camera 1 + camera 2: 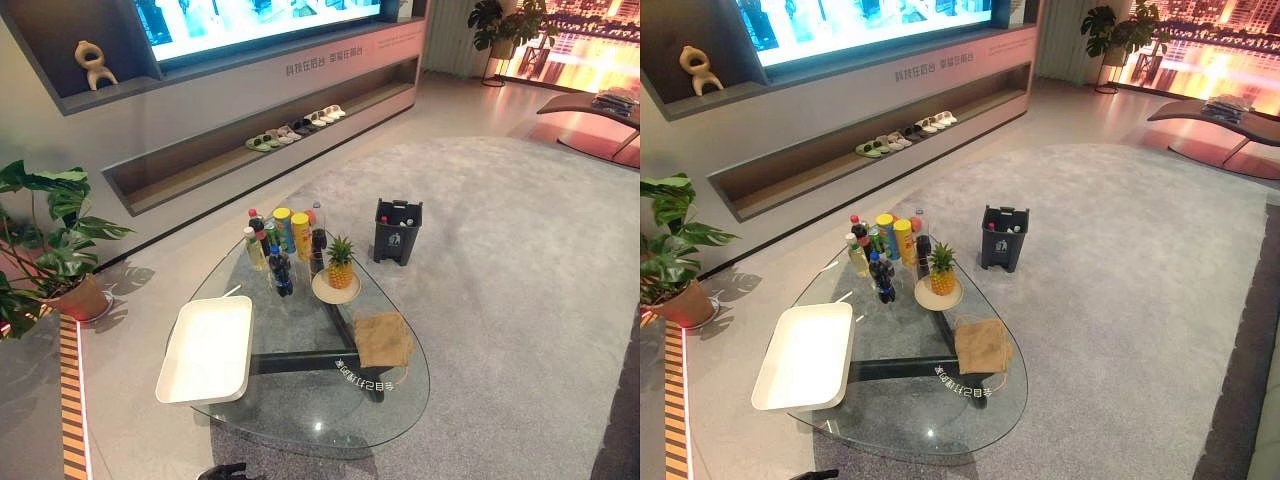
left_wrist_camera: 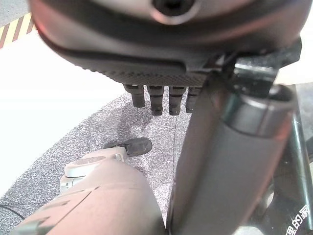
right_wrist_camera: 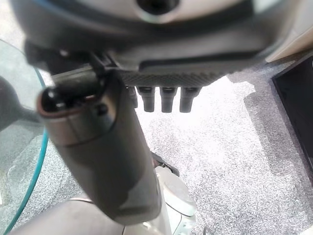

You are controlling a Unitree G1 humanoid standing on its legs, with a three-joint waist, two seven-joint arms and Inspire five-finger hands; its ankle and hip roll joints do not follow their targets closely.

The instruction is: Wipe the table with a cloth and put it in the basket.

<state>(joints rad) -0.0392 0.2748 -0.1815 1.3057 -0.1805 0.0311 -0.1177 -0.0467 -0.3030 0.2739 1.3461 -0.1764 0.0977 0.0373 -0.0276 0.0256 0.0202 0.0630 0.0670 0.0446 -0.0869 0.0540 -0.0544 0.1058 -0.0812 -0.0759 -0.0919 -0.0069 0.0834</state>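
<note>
A brown cloth [image 1: 382,339] lies crumpled on the right part of the glass table [image 1: 300,415], near its front edge. On the table's left side sits a shallow white basket [image 1: 208,349], shaped like a tray, with nothing in it. My left hand [image 2: 161,49] hangs over the grey carpet by the table's edge, open, its fingers [image 2: 156,103] straight and holding nothing. My right hand [image 3: 166,63] hangs the same way over the carpet, open and holding nothing. Both hands are well short of the cloth.
Several bottles and cans [image 1: 280,240] stand at the table's far end, beside a pineapple on a plate [image 1: 338,270]. A dark bin [image 1: 398,231] stands on the carpet beyond the table. A potted plant [image 1: 50,250] is at the left.
</note>
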